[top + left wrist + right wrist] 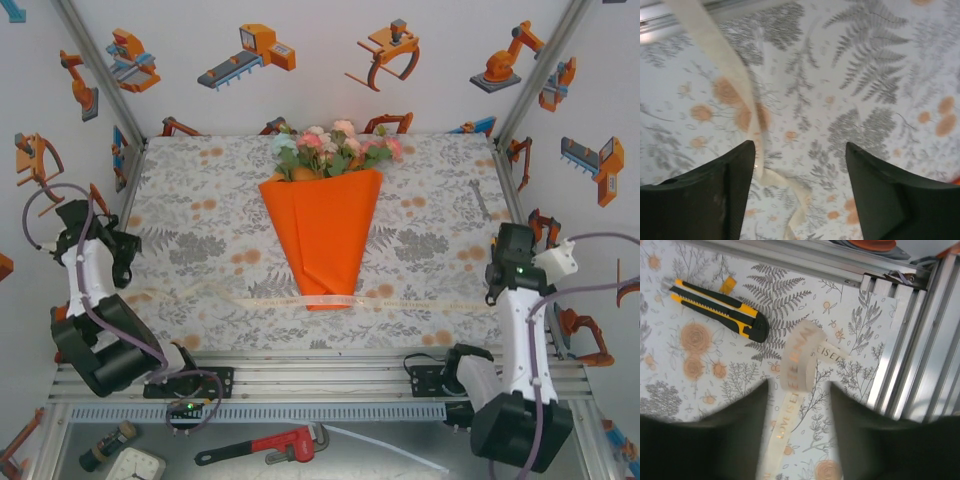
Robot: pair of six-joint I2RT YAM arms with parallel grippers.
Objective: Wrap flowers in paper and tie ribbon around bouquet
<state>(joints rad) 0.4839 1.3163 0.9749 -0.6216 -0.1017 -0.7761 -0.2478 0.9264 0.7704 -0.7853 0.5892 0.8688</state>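
— Where's the bouquet (322, 235)?
— Middle of the cloth (200, 250), blooms far, ribbon (330, 299) lying across its near tip. Both released: left gripper (800, 150) and right gripper (797, 387), fingers spread above the ribbon's ends

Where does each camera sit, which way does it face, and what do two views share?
Top external: high behind the robot, looking down on the cloth and bouquet; left arm and right arm show.
Left wrist: on the left arm, facing down at the cloth; open left tool frames the ribbon.
Right wrist: on the right arm, facing down near the metal rail; open right tool straddles the ribbon, utility knife beyond.
Shared: both wrist views show ribbon and cloth.
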